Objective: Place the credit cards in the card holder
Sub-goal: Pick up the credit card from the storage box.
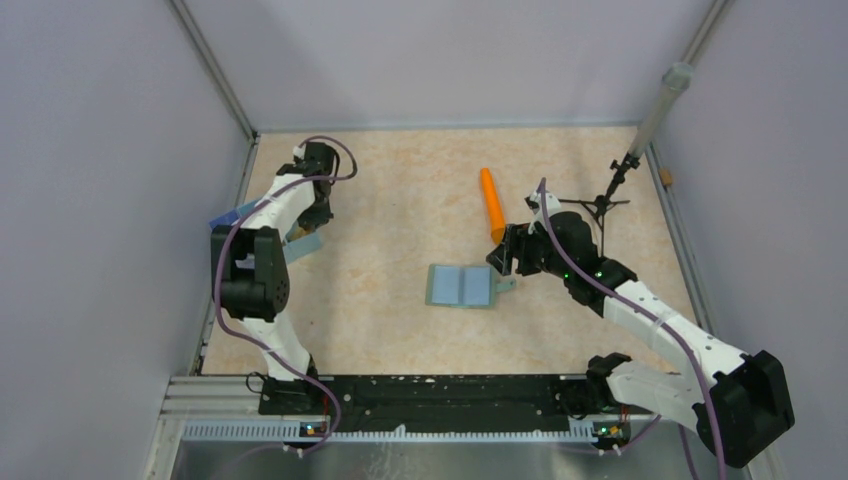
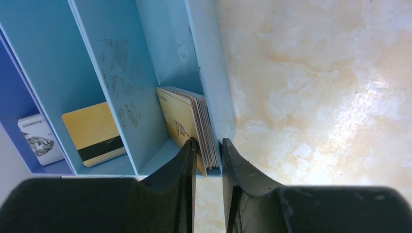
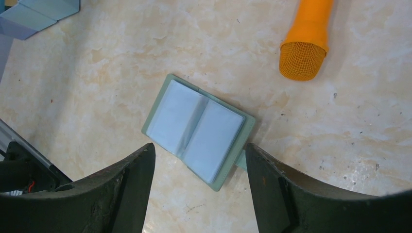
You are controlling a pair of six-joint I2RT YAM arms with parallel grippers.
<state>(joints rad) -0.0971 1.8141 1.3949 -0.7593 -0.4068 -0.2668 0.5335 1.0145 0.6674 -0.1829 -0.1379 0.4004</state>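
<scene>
The credit cards (image 2: 187,116) stand as a gold stack on edge in the right compartment of a blue tray (image 2: 121,58). My left gripper (image 2: 209,141) straddles that stack and the tray's right wall. Its jaws are narrow: the left finger touches the front card, and the right finger is a sliver off the wall's outer side. Another gold card with a dark stripe (image 2: 94,133) lies in the middle compartment. The card holder (image 1: 461,286) lies unfolded mid-table, pale blue inside (image 3: 199,133). My right gripper (image 3: 199,150) hovers open high up by its back right corner, holding nothing.
An orange cylinder (image 1: 492,203) with a mesh end (image 3: 302,60) lies just beyond the card holder. A white printed card (image 2: 39,138) sits in the tray's left compartment. A small black tripod stand (image 1: 605,200) is at the back right. Walls enclose the table.
</scene>
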